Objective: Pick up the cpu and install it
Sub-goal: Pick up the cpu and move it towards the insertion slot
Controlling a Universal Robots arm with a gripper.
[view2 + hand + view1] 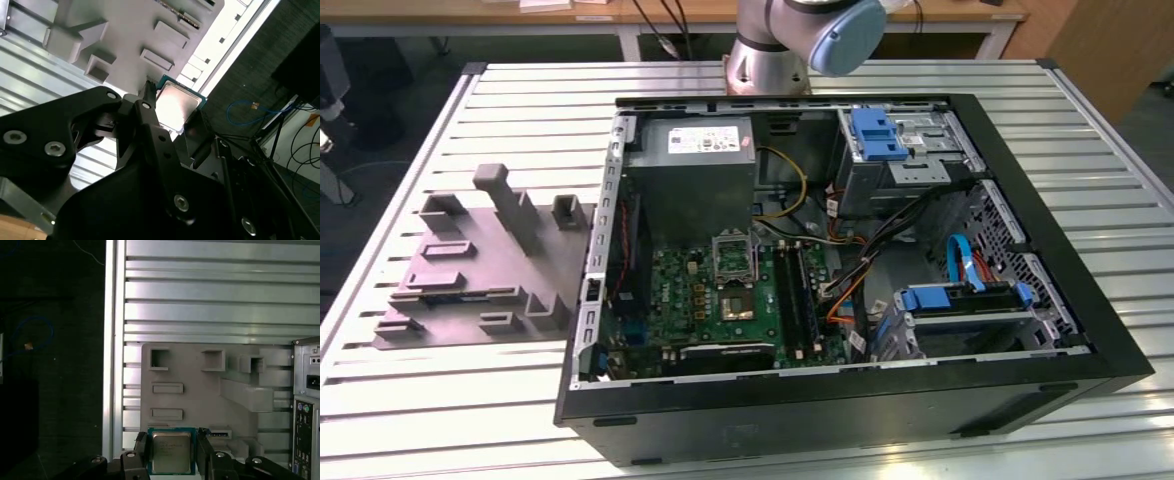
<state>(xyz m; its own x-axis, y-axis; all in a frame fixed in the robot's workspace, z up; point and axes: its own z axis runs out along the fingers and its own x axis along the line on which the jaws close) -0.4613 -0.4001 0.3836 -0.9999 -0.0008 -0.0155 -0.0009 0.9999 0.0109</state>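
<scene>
gripper [171, 449] | jaws clamped on cpu [171, 454] edges | above grey tray [200, 402]

It looks like a robotics lab or workshop. An opened desktop computer case [827, 415] lies on a slatted aluminium table [440, 400], and a robot arm [781, 45] rises at its far edge. A wooden workbench [694, 10] stands behind.

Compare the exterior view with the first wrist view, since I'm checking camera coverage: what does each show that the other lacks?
The exterior view adds the green motherboard inside the open computer case, plus the arm's base. The first wrist view adds the gripper clamping the cpu. Both share the grey moulded tray, the slatted table and the case itself.
</scene>
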